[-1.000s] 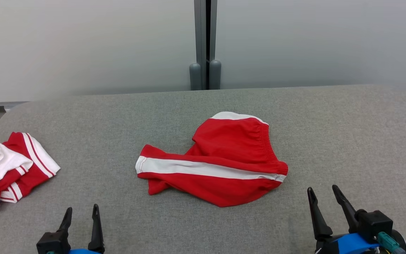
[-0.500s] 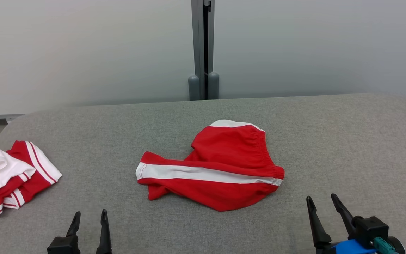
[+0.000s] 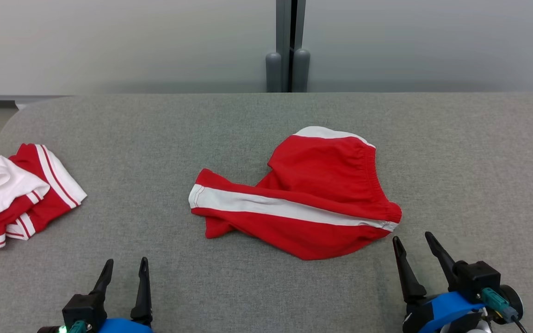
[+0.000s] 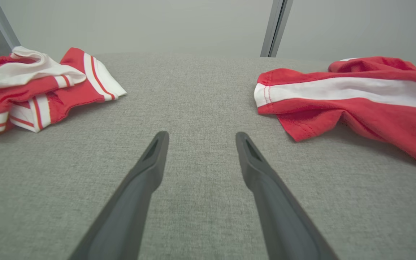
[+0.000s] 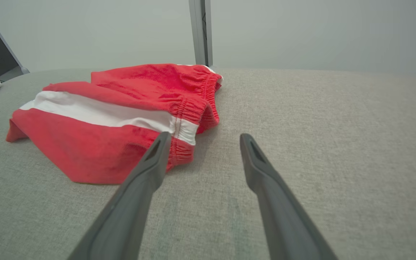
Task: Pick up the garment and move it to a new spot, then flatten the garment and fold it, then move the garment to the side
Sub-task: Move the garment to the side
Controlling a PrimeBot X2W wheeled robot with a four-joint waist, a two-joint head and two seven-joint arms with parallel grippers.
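Shorts, red with a white stripe, lie crumpled at the middle of your grey table. Left gripper and right gripper hover at its near edge, fingers spread apart.

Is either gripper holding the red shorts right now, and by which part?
Nothing is held. The left gripper and right gripper both stand open and empty; the red shorts lie free on the grey surface ahead of them.

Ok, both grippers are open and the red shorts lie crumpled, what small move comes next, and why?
Probably ease the right gripper forward onto the waistband corner of the crumpled red shorts with a white stripe: it sits open just short of it, holding nothing.
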